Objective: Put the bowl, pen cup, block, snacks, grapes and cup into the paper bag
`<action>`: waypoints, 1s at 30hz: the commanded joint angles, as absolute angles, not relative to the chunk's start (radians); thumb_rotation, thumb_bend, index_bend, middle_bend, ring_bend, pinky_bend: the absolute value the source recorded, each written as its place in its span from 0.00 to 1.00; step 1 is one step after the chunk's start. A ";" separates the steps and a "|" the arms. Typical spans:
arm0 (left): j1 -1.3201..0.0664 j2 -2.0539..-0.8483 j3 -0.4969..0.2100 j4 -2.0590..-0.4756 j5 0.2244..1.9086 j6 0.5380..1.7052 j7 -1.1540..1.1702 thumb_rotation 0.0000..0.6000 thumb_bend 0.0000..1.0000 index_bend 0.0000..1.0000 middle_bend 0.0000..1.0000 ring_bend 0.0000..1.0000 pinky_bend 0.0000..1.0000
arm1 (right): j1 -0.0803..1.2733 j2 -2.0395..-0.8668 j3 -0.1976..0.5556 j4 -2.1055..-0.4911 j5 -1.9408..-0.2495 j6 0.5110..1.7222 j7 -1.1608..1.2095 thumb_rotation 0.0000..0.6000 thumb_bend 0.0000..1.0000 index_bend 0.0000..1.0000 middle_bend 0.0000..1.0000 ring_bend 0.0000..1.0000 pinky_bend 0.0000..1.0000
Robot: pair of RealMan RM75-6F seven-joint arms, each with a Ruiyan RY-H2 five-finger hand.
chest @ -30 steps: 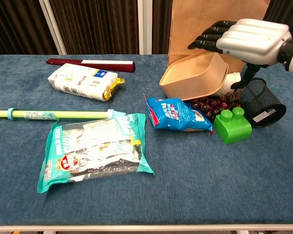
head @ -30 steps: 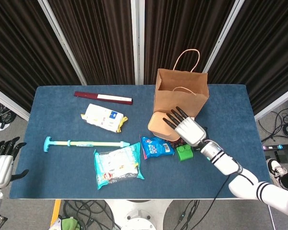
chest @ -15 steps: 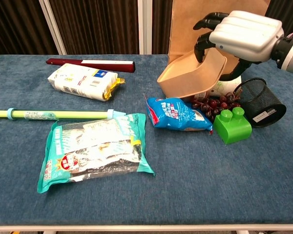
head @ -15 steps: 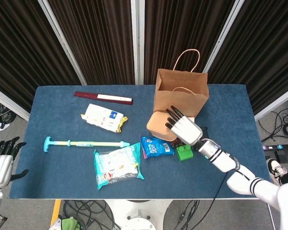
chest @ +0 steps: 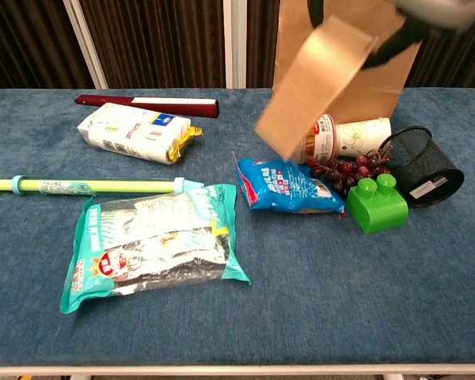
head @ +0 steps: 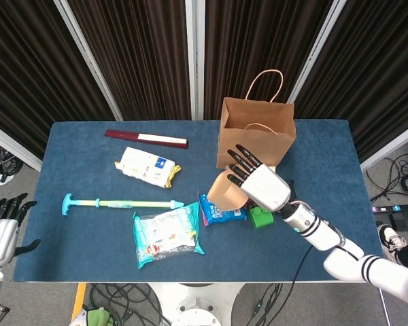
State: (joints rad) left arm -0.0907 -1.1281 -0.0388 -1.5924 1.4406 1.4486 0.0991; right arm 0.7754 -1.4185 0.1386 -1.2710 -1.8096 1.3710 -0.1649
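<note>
- The right hand (head: pixel 262 185) has the bowl (head: pixel 226 191) in its grip and lifted off the worktop (head: pixel 88 142). The fingers wrap the rim, and the bowl is tipped so the chest view mostly gets its tan underside.
- The paper bag (head: pixel 256 132) stands open-topped toward the far edge of the worktop, directly behind the held bowl. My guess is the next move is up and toward the far edge, over the bag's rim.
- The bowl hangs on a slant, long side running from near-left up toward the bag. It'll probably need to go in edge-first to clear the opening.
- The left hand (head: pixel 1 231) is off the near-left corner, fingers loosely spread, holding nothing. It's well away, so this is the right arm's job.
- Still on the worktop in front of the bag: cup (chest: pixel 362 135), grapes (chest: pixel 350 171), pen cup (chest: pixel 422 166) lying on its side, green block (chest: pixel 378 203) and the blue snacks (chest: pixel 288 187).
</note>
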 commanded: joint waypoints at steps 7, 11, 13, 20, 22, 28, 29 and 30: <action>-0.096 -1.121 -0.040 -1.599 1.455 1.451 0.100 1.00 0.00 0.27 0.20 0.15 0.11 | 0.716 -1.257 0.296 -1.483 -1.702 1.536 -0.121 1.00 0.10 0.55 0.40 0.11 0.13; -0.099 -1.117 -0.044 -1.605 1.459 1.454 0.104 1.00 0.00 0.27 0.20 0.15 0.11 | 0.705 -1.208 0.383 -1.501 -1.611 1.561 -0.090 1.00 0.10 0.55 0.40 0.11 0.13; -0.101 -1.114 -0.046 -1.610 1.459 1.454 0.108 1.00 0.00 0.27 0.20 0.15 0.11 | 0.701 -1.187 0.432 -1.507 -1.556 1.571 -0.075 1.00 0.10 0.55 0.40 0.11 0.13; -0.110 -1.113 -0.045 -1.617 1.462 1.443 0.114 1.00 0.00 0.27 0.20 0.15 0.11 | 0.734 -1.152 0.533 -1.445 -1.411 1.511 -0.085 1.00 0.10 0.55 0.40 0.11 0.13; -0.110 -1.113 -0.045 -1.616 1.465 1.446 0.113 1.00 0.00 0.27 0.20 0.15 0.11 | 0.760 -1.155 0.554 -1.410 -1.364 1.466 -0.090 1.00 0.09 0.55 0.40 0.11 0.13; -0.100 -1.111 -0.039 -1.615 1.462 1.453 0.109 1.00 0.00 0.27 0.20 0.15 0.11 | 0.837 -1.186 0.589 -1.298 -1.260 1.362 -0.121 1.00 0.09 0.55 0.40 0.12 0.14; -0.098 -1.111 -0.037 -1.613 1.461 1.452 0.108 1.00 0.00 0.27 0.20 0.15 0.11 | 0.847 -1.194 0.588 -1.280 -1.251 1.350 -0.129 1.00 0.09 0.55 0.40 0.12 0.14; -0.098 -1.112 -0.036 -1.613 1.460 1.452 0.107 1.00 0.00 0.27 0.20 0.15 0.11 | 0.857 -1.201 0.587 -1.262 -1.242 1.337 -0.135 1.00 0.09 0.55 0.40 0.12 0.14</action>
State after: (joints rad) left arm -0.0980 -1.1116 -0.0366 -1.6125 1.4611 1.4522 0.1077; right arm 0.8312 -1.1839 0.5799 -1.2951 -1.2615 1.3663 -0.1177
